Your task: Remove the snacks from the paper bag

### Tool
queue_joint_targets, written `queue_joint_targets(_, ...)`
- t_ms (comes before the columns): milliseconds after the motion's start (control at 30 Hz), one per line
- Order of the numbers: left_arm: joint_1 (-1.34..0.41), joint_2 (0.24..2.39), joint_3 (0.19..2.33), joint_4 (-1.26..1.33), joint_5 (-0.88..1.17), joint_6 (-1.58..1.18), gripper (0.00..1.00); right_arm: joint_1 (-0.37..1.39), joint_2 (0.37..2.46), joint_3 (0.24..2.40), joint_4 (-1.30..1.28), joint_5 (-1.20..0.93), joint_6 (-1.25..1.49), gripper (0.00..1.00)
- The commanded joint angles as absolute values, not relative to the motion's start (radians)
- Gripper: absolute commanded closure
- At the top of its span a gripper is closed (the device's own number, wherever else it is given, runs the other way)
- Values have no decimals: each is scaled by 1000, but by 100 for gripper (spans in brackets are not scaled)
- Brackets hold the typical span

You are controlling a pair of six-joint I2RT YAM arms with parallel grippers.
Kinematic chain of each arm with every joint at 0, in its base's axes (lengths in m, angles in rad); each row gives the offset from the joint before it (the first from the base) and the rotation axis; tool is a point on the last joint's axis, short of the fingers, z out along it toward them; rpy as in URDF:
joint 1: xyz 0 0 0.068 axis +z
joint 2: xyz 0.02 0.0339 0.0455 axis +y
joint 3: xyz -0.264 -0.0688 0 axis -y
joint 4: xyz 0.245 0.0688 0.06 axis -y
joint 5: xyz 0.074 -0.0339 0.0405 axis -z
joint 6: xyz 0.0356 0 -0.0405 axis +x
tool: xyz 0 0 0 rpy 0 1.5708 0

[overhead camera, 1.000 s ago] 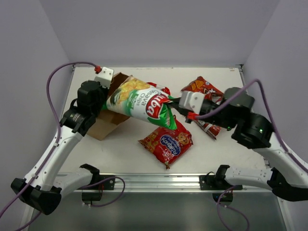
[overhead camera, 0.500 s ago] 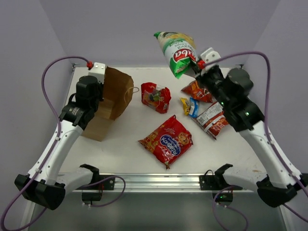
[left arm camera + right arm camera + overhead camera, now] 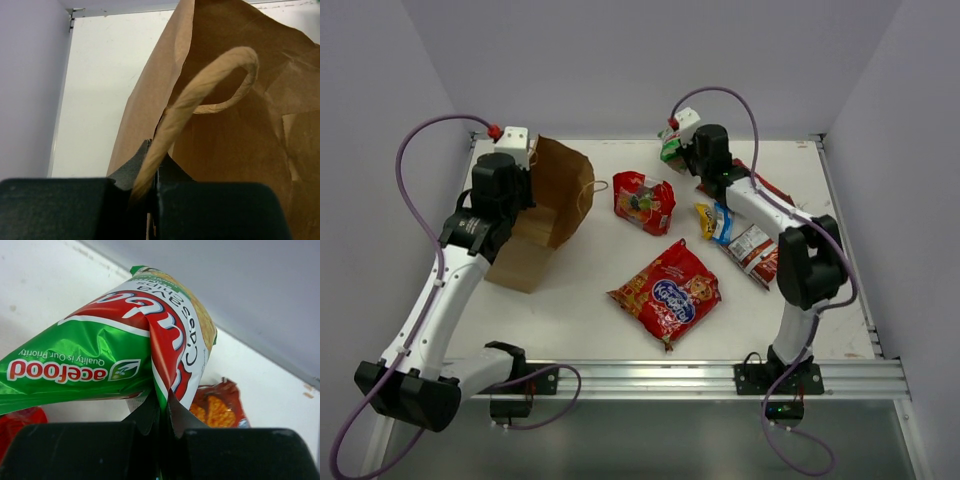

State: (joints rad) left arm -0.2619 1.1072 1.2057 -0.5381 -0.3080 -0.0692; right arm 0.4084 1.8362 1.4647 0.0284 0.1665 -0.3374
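Observation:
The brown paper bag (image 3: 557, 193) lies tilted at the table's back left, mouth towards the centre. My left gripper (image 3: 527, 170) is shut on its twisted handle (image 3: 210, 80) and rim; in the left wrist view (image 3: 152, 170) the jaws pinch the handle's base. My right gripper (image 3: 682, 150) is shut on the green-and-white packet (image 3: 669, 148) at the far back edge; the right wrist view shows it (image 3: 100, 350) clamped in the jaws (image 3: 162, 410). Other snacks lie on the table: a red packet (image 3: 643, 200), the large red one with a blue logo (image 3: 667, 292), a small yellow-and-blue one (image 3: 711, 222).
A red-and-white packet (image 3: 757, 252) lies right of centre, and an orange packet (image 3: 215, 407) lies under the right arm near the back wall. The grey wall stands just behind the right gripper. The bag's inside is partly in view.
My right gripper pulled the green-and-white packet out of the bag's mouth, lifted it high, then lowered it to the back edge. The bag's mouth is still held by my left gripper.

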Motion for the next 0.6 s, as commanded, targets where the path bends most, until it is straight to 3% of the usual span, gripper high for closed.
queue_joint_targets(0, -239, 1126, 1233, -540, -241, -130, 100, 411, 1888, 1551, 93, 206, -278, 100)
queue_joint_targets(100, -227, 1134, 1244, -529, -216, -138, 100, 413, 1861, 1516, 22, 177, -207, 76)
queue_joint_targets(133, -226, 1140, 1252, -529, -206, -141, 100, 414, 1838, 1478, 17, 163, -195, 51)
queue_joint_targets(167, -222, 1144, 1268, -528, -203, -143, 100, 413, 1813, 1467, -6, 161, -181, 40)
queue_joint_targets(267, -221, 1163, 1298, -523, -181, -155, 100, 413, 1723, 1503, -122, 166, -132, 17)
queue_joint_targets(367, -219, 1187, 1334, -518, -169, -169, 100, 413, 1635, 1594, -350, 184, -81, 3)
queue_joint_targets(567, -198, 1256, 1422, -517, -163, -195, 100, 413, 1357, 1573, -459, 184, 84, 1)
